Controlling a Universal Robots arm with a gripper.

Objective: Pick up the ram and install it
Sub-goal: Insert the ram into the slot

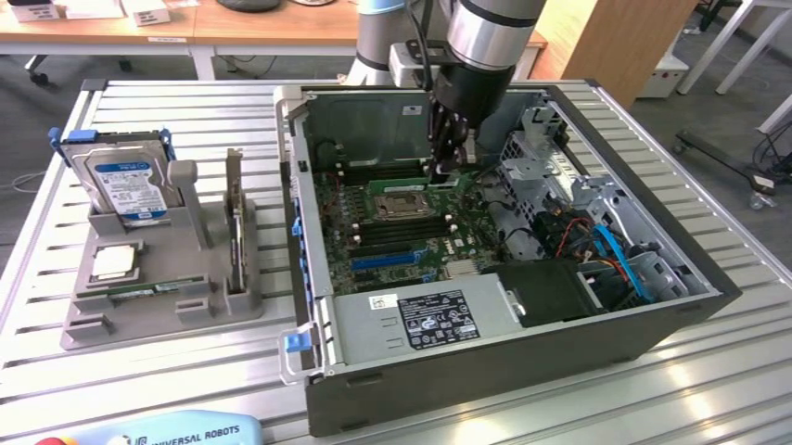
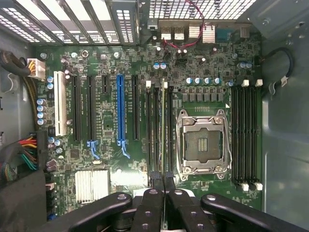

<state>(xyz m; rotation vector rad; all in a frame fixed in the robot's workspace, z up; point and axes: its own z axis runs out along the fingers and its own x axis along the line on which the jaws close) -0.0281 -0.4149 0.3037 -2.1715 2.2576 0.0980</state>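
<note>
On the left of the slatted tabletop (image 1: 185, 102) stands a grey holder (image 1: 241, 298). It carries a blue-labelled hard drive (image 1: 124, 181) at its far end, a square processor chip (image 1: 114, 262) nearer, and a spare green stick (image 1: 155, 289) lying along its near edge. To the right sits the open computer case (image 1: 495, 371), motherboard facing up. Inside it the ram (image 1: 386, 168) is held on edge above the memory slots on the near side of the processor socket (image 1: 402, 206). The gripper (image 1: 443, 172) reaches down from above and is clenched on the ram's right end. The ram is not yet seated.
</note>
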